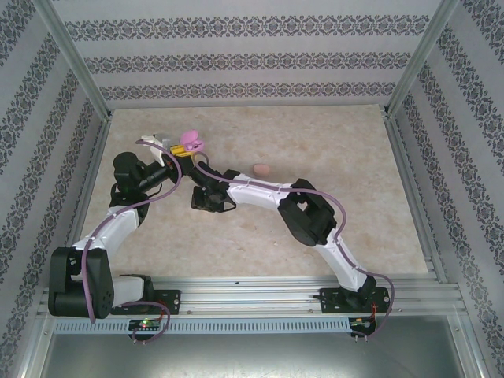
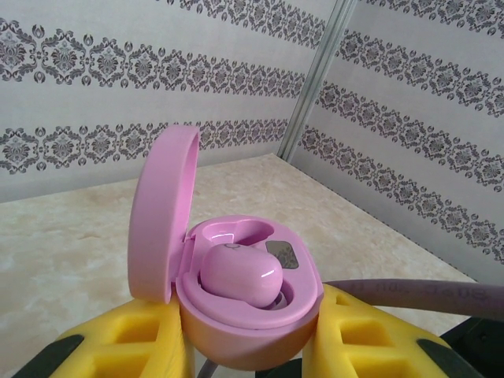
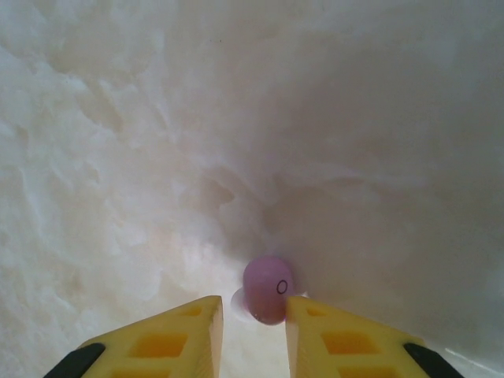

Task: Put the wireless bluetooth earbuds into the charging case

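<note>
My left gripper (image 2: 250, 331) is shut on an open pink charging case (image 2: 252, 315), held up off the table with its lid (image 2: 161, 213) swung back to the left. One pale pink earbud (image 2: 240, 276) sits in the case's near socket, and the far socket (image 2: 236, 235) is bare. In the top view the case (image 1: 191, 142) shows at the left gripper's yellow tips. My right gripper (image 3: 253, 311) is low over the table, open around a pinkish-purple earbud (image 3: 268, 287) lying there. Its right finger (image 3: 315, 331) touches the bud, while the left finger (image 3: 193, 335) stands slightly apart.
A closed pale pink oval case (image 1: 261, 169) lies on the table just beyond the right forearm. My right wrist (image 1: 209, 197) points down just below the left gripper, the two arms close together. Patterned walls and metal posts (image 2: 319, 75) bound the table.
</note>
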Motion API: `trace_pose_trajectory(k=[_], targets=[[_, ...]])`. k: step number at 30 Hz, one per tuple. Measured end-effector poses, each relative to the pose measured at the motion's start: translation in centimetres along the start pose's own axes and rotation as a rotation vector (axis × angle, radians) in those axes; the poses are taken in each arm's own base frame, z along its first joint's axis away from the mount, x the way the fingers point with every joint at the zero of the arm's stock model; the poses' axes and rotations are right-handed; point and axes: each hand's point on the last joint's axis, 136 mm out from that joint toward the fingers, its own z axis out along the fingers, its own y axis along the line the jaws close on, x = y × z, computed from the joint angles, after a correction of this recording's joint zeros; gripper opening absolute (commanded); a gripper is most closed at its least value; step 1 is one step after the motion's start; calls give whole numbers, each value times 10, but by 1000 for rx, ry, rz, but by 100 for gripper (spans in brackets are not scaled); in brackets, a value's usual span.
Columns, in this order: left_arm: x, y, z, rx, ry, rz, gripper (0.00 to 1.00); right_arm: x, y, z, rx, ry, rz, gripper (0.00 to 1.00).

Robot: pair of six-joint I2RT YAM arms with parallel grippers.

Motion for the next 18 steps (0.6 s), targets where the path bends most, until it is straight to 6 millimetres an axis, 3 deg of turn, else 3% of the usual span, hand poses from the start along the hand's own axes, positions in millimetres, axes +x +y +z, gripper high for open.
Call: trace_pose_trajectory(k=[12, 18], targets=[[0, 2, -1, -5, -1, 0, 18, -1, -8, 5, 47, 7, -28, 31], [0, 2, -1, -7, -2, 0, 18, -2, -8, 8, 74, 23, -64, 27]])
